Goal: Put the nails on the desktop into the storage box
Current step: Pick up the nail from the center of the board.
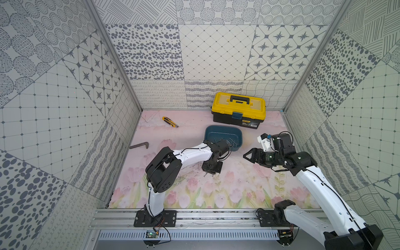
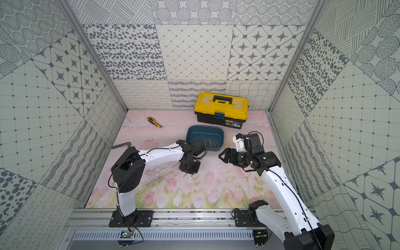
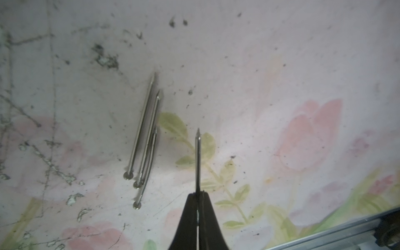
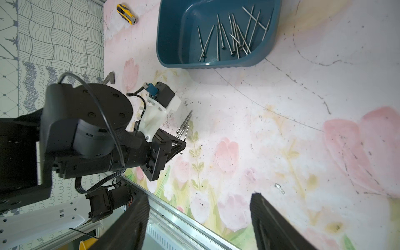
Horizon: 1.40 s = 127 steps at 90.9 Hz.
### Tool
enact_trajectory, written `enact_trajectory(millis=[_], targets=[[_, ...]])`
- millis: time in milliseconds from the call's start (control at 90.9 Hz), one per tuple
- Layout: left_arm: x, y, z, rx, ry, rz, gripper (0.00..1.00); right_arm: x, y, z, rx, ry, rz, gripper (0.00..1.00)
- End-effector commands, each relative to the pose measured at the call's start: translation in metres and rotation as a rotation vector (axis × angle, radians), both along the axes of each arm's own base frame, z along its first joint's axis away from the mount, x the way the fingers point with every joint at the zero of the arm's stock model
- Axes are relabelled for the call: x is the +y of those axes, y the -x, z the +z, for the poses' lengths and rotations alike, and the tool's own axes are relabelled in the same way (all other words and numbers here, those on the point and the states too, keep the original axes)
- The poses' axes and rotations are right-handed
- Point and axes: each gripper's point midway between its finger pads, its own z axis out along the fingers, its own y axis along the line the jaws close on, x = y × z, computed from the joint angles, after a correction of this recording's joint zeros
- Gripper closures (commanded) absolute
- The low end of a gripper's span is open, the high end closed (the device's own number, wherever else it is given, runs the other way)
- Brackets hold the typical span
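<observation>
My left gripper (image 3: pixel 198 194) is shut on one thin grey nail (image 3: pixel 198 160), which sticks out past the fingertips just above the tulip-printed desktop (image 1: pixel 238 184). Three more nails (image 3: pixel 145 134) lie side by side on the desktop beside it. The right wrist view shows them too, as nails (image 4: pixel 185 127) by the left gripper (image 4: pixel 183 147). The teal storage box (image 1: pixel 213 129) (image 2: pixel 194 134) sits behind the left arm with several nails (image 4: pixel 229 32) inside. My right gripper (image 1: pixel 249 156) (image 4: pixel 199 212) hangs open and empty to the right of the box.
A yellow-and-black toolbox (image 1: pixel 238 108) stands at the back wall behind the storage box. A yellow utility knife (image 1: pixel 170 121) lies back left. An L-shaped dark bar (image 1: pixel 139 145) lies by the left wall. An aluminium rail (image 1: pixel 194 214) runs along the front edge.
</observation>
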Motion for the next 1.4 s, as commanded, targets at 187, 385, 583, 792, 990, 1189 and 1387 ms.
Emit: enact_trajectory(millis=[187, 385, 583, 792, 990, 1189, 1387], targets=[[-0.036, 0.004, 0.084, -0.012, 0.271, 0.005, 1.00, 0.012, -0.011, 0.034, -0.071, -0.112, 0.040, 0.10], [-0.063, 0.000, 0.144, -0.048, 0.570, 0.011, 1.00, 0.026, -0.019, 0.051, -0.044, -0.269, 0.064, 0.10], [-0.065, -0.006, 0.182, -0.061, 0.797, 0.061, 1.00, 0.036, -0.030, 0.064, -0.046, -0.359, 0.074, 0.13], [-0.075, -0.001, 0.213, -0.062, 0.957, 0.028, 1.00, 0.051, -0.042, 0.066, -0.012, -0.477, 0.092, 0.25], [-0.082, -0.009, 0.232, -0.037, 1.070, 0.047, 1.00, 0.067, -0.037, 0.060, 0.001, -0.464, 0.158, 0.32], [-0.090, -0.014, 0.240, -0.024, 1.101, 0.034, 1.00, 0.073, -0.036, 0.055, 0.013, -0.453, 0.171, 0.36], [-0.091, -0.020, 0.237, -0.030, 1.098, 0.042, 1.00, 0.079, -0.034, 0.060, 0.001, -0.451, 0.195, 0.46]])
